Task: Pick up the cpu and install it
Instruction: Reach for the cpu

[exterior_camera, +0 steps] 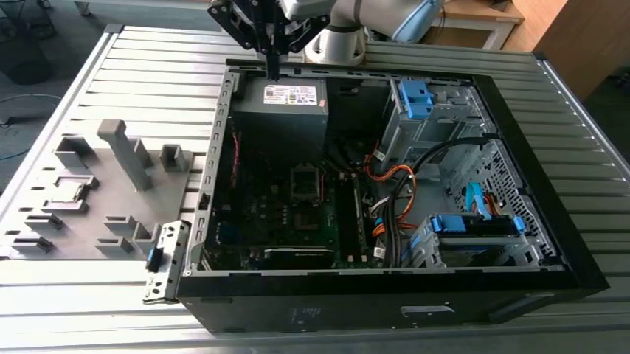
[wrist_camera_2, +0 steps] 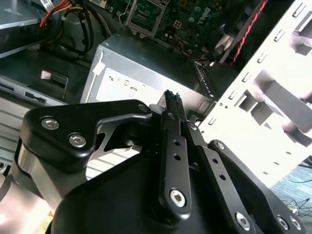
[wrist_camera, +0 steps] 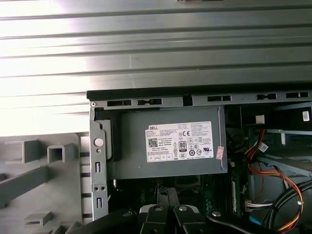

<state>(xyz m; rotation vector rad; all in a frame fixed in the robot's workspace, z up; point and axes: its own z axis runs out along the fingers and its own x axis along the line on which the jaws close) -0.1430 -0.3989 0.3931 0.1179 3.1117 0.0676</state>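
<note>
We've got the gripper (exterior_camera: 271, 71) above the PSU (exterior_camera: 292, 110)
Fingers point straight down, pinched together w/ nothing between em afaict.

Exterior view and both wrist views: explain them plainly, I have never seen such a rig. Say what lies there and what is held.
The machine is a robot arm ending in a two-fingered tool. The exterior view looks down from a camera off the arm. Both wrist views come from cameras riding on the arm, looking past the tool. On the slatted metal table lies an open computer case with its power supply and green motherboard. Beside it, on the exterior view's left, sits a grey tray. A small flat square in it is probably the cpu. The tool is shut, holds nothing, and hangs above the power supply.
</note>
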